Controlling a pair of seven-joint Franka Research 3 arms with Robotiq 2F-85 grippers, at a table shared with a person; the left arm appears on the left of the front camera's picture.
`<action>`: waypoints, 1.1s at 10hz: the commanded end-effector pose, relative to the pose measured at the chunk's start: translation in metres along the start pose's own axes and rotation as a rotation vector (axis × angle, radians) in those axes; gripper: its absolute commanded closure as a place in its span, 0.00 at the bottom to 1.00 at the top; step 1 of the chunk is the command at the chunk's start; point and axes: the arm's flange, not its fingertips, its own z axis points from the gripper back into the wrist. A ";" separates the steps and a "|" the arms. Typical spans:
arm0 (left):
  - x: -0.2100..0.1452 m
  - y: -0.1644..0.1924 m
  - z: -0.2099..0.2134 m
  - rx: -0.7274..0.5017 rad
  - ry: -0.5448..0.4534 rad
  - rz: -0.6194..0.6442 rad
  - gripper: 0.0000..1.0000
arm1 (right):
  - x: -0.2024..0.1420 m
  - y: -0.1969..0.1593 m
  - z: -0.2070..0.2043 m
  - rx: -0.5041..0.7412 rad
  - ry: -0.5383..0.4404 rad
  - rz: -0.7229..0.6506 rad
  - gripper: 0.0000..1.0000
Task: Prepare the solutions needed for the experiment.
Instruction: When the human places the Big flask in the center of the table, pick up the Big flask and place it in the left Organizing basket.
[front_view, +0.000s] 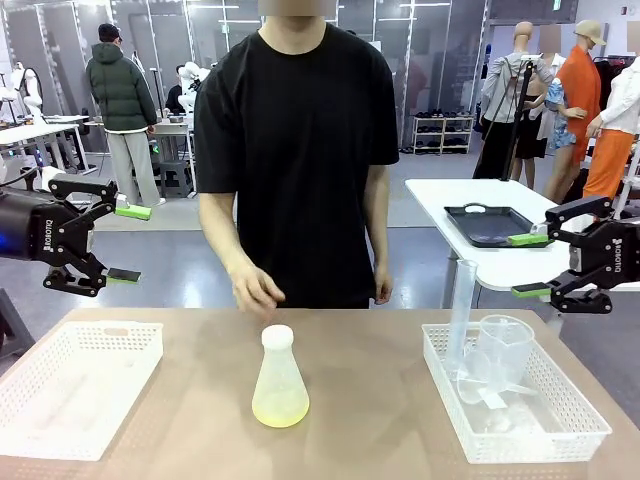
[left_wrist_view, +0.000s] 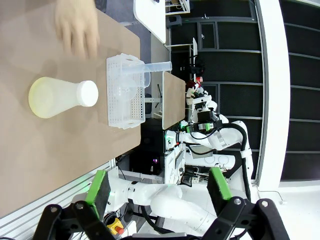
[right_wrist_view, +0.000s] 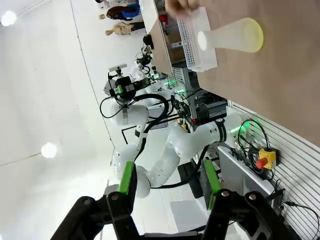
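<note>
Front view, hand blurred, solutions faint inside capped flask

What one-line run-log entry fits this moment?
left gripper: open, raised, empty | right gripper: open, raised, empty | capped Erlenmeyer flask: upright mid-table, yellow-green solution at bottom | person's hand: hovering behind flask

A robotics lab in an open hall: the brown surface carries a capped conical flask of pale yellow solution and a white basket of clear beakers; an emergency-stop button sits on the ribbed panel by its edge.
</note>
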 end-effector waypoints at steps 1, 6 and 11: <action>-0.001 -0.002 -0.003 -0.028 0.001 0.013 0.00 | 0.003 0.000 0.008 -0.006 -0.007 -0.013 0.34; -0.001 -0.002 -0.003 -0.028 0.001 0.013 0.00 | 0.003 0.000 0.008 -0.006 -0.007 -0.013 0.34; 0.072 0.013 0.022 0.128 0.192 -0.510 0.00 | 0.003 0.000 0.008 -0.006 -0.007 -0.013 0.34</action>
